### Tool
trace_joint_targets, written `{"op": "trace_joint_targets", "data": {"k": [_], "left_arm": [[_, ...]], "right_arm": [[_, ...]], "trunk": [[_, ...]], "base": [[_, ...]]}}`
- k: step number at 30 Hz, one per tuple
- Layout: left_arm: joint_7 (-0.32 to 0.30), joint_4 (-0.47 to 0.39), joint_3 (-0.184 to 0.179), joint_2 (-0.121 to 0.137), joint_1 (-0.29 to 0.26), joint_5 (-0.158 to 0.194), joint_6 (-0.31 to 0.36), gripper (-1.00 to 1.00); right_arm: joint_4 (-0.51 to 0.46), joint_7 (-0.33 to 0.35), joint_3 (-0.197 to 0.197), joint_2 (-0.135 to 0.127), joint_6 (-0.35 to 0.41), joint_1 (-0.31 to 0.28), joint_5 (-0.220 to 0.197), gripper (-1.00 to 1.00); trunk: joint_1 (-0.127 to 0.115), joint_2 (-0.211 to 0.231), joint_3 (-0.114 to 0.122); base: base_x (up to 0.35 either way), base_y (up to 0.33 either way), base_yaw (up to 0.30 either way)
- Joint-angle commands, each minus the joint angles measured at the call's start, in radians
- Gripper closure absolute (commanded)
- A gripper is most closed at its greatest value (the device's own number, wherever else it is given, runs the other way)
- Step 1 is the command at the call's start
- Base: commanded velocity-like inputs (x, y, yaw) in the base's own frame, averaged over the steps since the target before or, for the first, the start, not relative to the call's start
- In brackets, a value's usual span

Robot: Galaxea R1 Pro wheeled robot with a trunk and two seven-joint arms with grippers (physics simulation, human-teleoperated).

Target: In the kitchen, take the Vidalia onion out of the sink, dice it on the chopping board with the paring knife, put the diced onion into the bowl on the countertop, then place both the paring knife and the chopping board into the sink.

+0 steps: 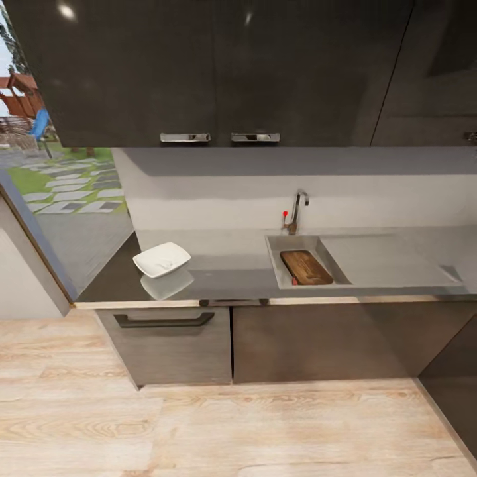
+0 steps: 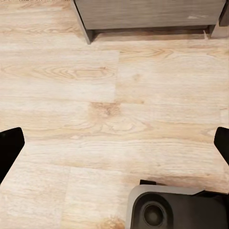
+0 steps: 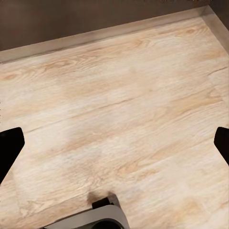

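- Floor [image 1: 199,424] boards lie nearest me; both end effectors hang above them spread wide, empty: left [image 2: 114,143], right [image 3: 114,143].
- Chopping board [image 1: 306,267] lies in the sink [image 1: 275,265]; bowl [image 1: 161,259] sits on the bench [image 1: 225,265].
- I can't make out the onion; I'd judge it light, slippery, best pinched across its middle.

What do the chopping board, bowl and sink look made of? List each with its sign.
Chopping board: wood, brown with visible grain.
Bowl: glossy white, likely ceramic; it mirrors in the countertop.
Sink: matte grey, probably stainless steel.
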Motion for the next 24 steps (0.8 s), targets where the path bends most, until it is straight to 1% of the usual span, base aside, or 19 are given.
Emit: {"op": "trace_joint_targets", "data": {"k": [1,24], "left_arm": [[0.007,-0.001,-0.008,0.002,0.000,0.006,-0.001,-1.00],[0.007,-0.001,-0.008,0.002,0.000,0.006,0.000,-1.00]], "right_arm": [[-0.004,-0.010,0.008,-0.001,-0.003,-0.002,0.000,-1.00],[-0.004,-0.010,0.008,0.000,-0.003,-0.002,0.000,-1.00]], "trunk": [[0.001,-0.002,0.000],[0.001,-0.002,0.036]], "base": [[0.000,0.000,0.000],[0.000,0.000,0.000]]}}
